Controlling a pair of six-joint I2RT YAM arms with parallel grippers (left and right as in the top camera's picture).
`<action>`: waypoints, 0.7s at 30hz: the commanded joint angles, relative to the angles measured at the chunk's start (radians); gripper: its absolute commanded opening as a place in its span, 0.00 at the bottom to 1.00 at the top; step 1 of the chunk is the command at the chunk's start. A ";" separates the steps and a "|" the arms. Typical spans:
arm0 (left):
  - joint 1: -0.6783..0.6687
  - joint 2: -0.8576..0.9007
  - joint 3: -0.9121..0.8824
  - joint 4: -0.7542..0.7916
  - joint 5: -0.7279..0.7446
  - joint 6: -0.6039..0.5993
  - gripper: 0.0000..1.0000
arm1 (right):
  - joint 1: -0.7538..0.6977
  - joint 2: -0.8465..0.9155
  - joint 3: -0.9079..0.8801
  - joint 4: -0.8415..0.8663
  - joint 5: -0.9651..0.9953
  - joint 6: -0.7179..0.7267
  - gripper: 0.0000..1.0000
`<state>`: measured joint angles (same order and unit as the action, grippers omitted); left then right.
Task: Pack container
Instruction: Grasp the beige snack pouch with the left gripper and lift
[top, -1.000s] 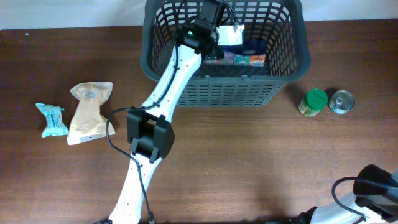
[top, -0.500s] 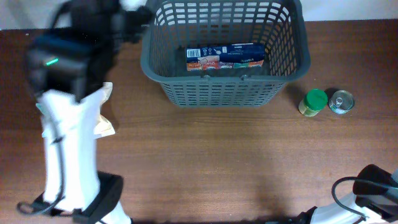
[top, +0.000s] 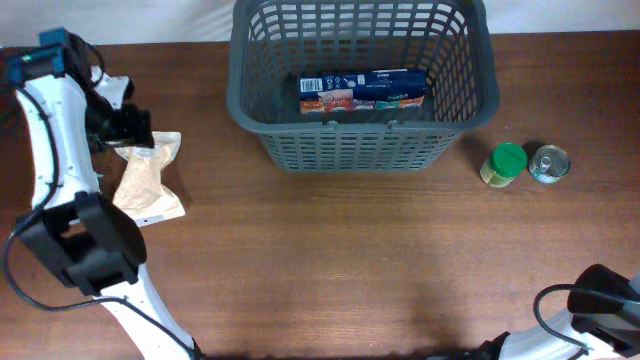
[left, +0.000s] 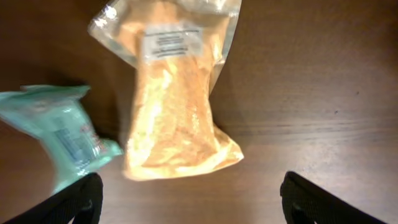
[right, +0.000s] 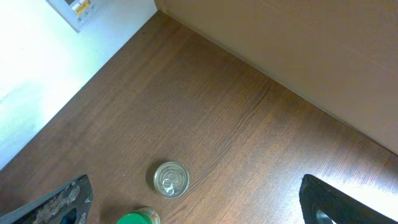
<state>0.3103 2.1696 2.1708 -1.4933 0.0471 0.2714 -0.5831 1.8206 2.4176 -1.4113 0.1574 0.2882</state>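
The dark grey basket stands at the back centre. A colourful flat box lies inside it. My left gripper is open and empty at the far left, above a tan pouch of powder. In the left wrist view the tan pouch lies ahead of the open fingers, with a teal packet to its left. My right gripper is open and empty, held high over the table's right side.
A green-lidded jar and a tin can stand right of the basket. Both show in the right wrist view, the can and the jar's lid. The right arm's base is at the front right corner.
My left arm has swung out of the basket to the far left, leaving the box inside. It now hangs open over the tan pouch. The right arm has not moved.
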 joint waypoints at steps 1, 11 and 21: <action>-0.002 0.023 -0.112 0.076 -0.019 -0.040 0.82 | -0.001 0.005 0.000 0.000 0.012 0.008 0.99; 0.006 0.041 -0.276 0.282 -0.175 -0.087 0.99 | -0.001 0.005 0.000 0.000 0.012 0.008 0.99; 0.056 0.043 -0.386 0.366 -0.042 -0.084 1.00 | -0.001 0.005 0.000 0.000 0.012 0.008 0.99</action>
<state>0.3519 2.2013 1.8282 -1.1393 -0.0288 0.1711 -0.5831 1.8206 2.4176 -1.4113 0.1570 0.2886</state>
